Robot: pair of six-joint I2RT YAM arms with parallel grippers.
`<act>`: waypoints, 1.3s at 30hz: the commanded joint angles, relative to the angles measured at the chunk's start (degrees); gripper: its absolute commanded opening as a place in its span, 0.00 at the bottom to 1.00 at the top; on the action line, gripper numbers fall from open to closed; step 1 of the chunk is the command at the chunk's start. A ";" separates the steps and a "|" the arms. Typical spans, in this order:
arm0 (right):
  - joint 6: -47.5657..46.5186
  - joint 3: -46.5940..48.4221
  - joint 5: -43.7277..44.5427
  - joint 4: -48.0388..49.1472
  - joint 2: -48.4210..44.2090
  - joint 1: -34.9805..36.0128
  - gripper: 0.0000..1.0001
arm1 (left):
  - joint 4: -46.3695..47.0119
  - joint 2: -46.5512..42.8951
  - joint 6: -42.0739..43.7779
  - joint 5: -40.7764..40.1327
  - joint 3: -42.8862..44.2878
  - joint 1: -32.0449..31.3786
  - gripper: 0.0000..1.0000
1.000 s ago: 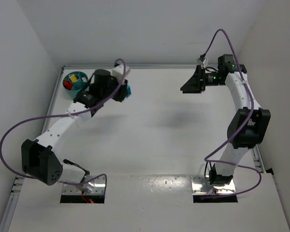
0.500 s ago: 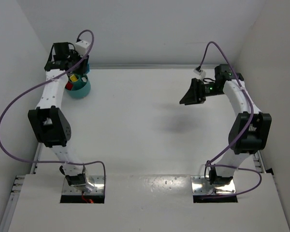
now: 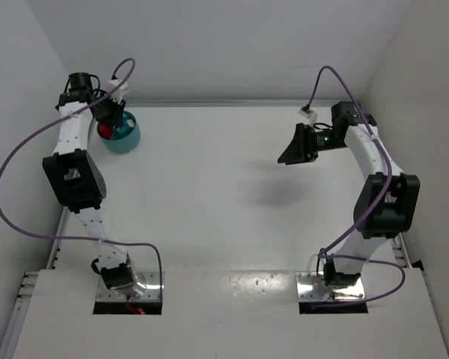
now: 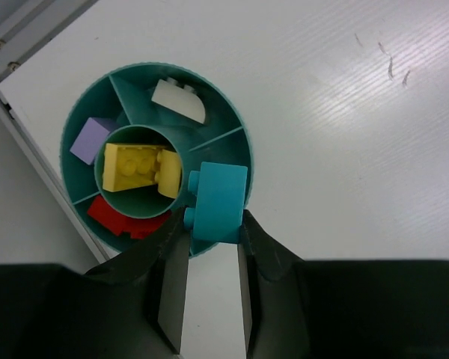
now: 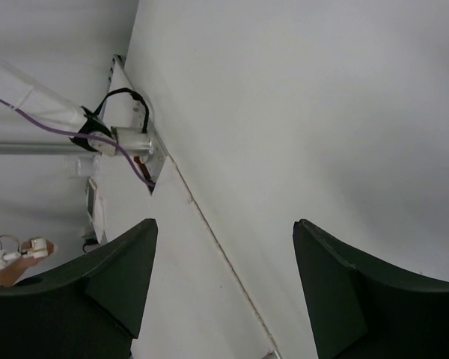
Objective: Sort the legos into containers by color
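Several legos (image 4: 138, 170) in bowl (image 4: 218, 146), cyan brick (image 4: 221, 200) above

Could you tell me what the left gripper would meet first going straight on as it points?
Probably the teal bowl: the left gripper holds a cyan lego right over its rim, which the lego would touch first, though depth is unclear.

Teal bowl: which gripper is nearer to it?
Left. The left gripper holds a cyan brick over the bowl rim; the right gripper hovers far across the table.

Smooth glossy plastic legos (image 4: 135, 166), matt teal plastic bowl (image 4: 218, 148)
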 commanded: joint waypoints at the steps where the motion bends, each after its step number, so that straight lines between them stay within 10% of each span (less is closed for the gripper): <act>1: -1.25 0.03 -2.09 0.48 0.19 0.41 0.73 | -1.88 0.39 3.64 2.73 2.29 1.12 0.23; 19: -1.25 0.03 -2.09 1.01 0.71 0.94 0.73 | 3.56 3.21 1.63 -1.05 1.76 1.13 0.36; 25: -1.96 0.56 0.18 0.39 1.24 0.94 0.73 | 4.88 3.21 0.14 -0.35 1.76 1.65 0.68; 26: -2.48 0.56 1.07 0.39 0.63 0.94 0.75 | 4.88 2.42 -1.00 -0.35 1.76 2.26 0.98; 27: -2.48 0.56 2.03 0.39 0.63 0.94 0.75 | 5.67 1.37 -1.53 0.26 1.23 2.27 0.99; 39: -1.34 -13.84 36.39 12.08 -12.90 -3.97 0.84 | 10.67 -22.78 -20.33 6.77 -15.79 -0.54 1.00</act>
